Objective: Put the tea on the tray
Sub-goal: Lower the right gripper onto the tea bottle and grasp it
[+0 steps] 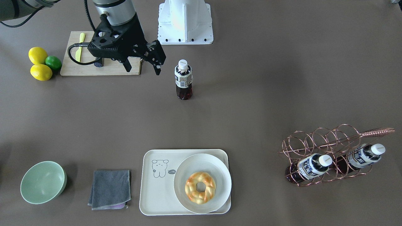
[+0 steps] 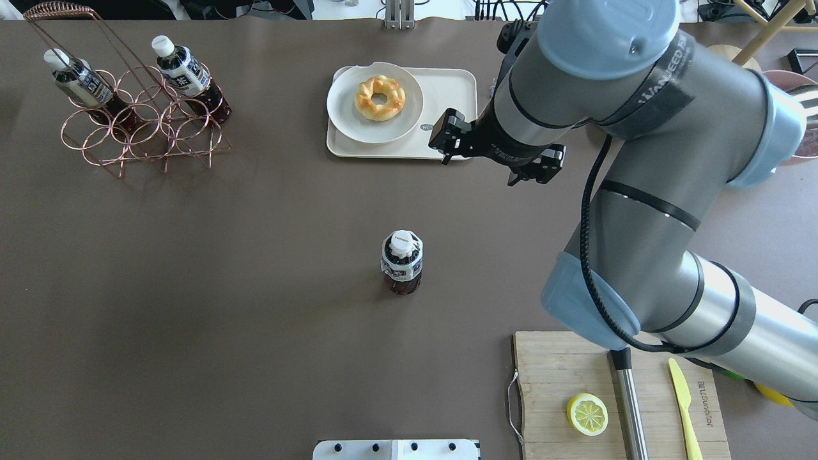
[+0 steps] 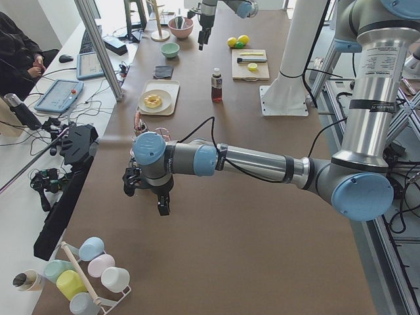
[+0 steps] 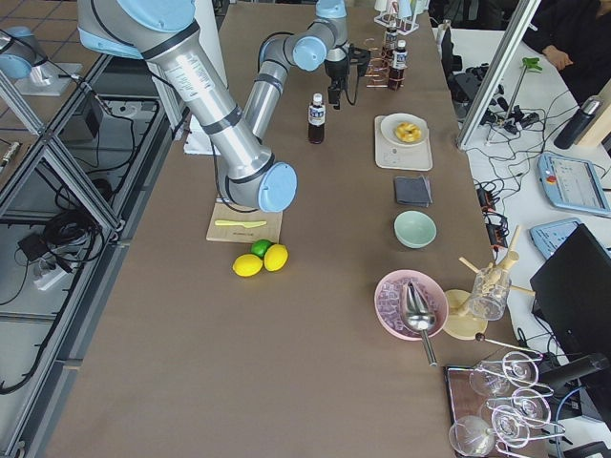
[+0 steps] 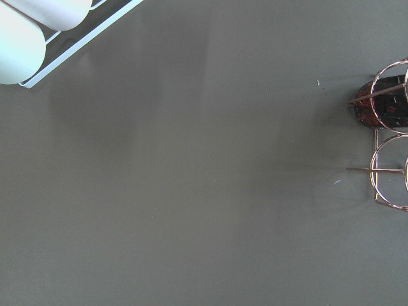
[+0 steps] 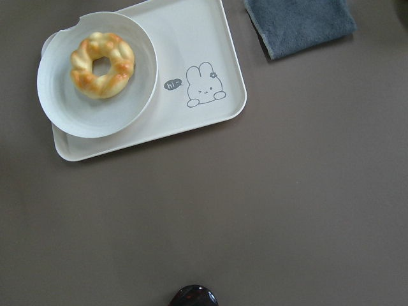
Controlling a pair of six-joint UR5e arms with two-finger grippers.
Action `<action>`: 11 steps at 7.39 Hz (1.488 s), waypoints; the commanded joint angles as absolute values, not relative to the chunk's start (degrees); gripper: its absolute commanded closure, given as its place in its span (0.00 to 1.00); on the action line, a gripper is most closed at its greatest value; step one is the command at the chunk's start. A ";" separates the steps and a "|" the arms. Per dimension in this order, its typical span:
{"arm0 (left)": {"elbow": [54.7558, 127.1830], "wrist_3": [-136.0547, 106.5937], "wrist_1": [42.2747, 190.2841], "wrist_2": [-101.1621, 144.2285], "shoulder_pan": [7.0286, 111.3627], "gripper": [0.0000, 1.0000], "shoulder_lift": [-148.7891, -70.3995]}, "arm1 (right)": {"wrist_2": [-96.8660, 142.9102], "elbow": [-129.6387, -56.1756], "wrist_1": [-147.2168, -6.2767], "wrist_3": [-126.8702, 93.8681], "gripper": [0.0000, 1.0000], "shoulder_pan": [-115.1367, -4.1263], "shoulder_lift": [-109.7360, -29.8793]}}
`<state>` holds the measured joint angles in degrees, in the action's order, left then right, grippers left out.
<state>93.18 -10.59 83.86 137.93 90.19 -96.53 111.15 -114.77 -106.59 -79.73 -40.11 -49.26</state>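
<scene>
Nearest the robot's base, on its right side, a wooden cutting board (image 2: 556, 370) lay on the brown surface (image 2: 223, 332). It carried a halved lemon (image 2: 587, 414) and a yellow plastic knife (image 2: 684, 402). Two whole lemons (image 1: 37, 55) and a lime (image 1: 53, 62) sat just beside the board's outer end.

Farther out, about mid-surface, the tea (image 2: 401, 262) stood upright on its own, white cap up, touching nothing and well apart from the tray. The right arm (image 2: 639, 128) extended over the board. The right jaws hung high above the surface, over the tray's near right corner in the overhead view; they were spread wide and held nothing.

Beyond them, at the far edge, the tray (image 2: 447, 89) lay flat, with its cartoon animal (image 1: 160, 168) drawn on the half beside the plate. The round white plate (image 2: 345, 121) took up the other half, slightly overhanging the tray's rim, with a twisted glazed doughnut (image 2: 380, 97) on it. A folded grey cloth (image 1: 110, 188) and a pale green bowl (image 1: 42, 182) lay along the same far edge, toward the robot's right. Toward its left stood a copper wire rack (image 2: 140, 128) holding two more bottles (image 2: 185, 70) of the same kind.

The left arm (image 3: 249, 161) stretched over the surface near the rack. The left jaws were open and held nothing.
</scene>
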 commanded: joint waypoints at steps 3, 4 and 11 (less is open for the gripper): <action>92.99 -10.46 84.20 137.99 90.53 0.01 -96.50 | 103.28 -110.23 -113.99 -83.50 0.00 -29.89 -38.77; 92.90 -10.46 84.11 137.99 90.44 0.01 -96.42 | 102.92 -109.08 -113.91 -83.41 0.00 -28.75 -38.76; 92.11 -10.55 84.29 137.81 90.62 0.01 -96.68 | 100.55 -106.70 -113.38 -82.62 0.12 -25.49 -39.55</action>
<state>92.33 -10.50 84.26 137.82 90.63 -96.61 100.64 -107.09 -113.47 -82.62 -25.95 -39.46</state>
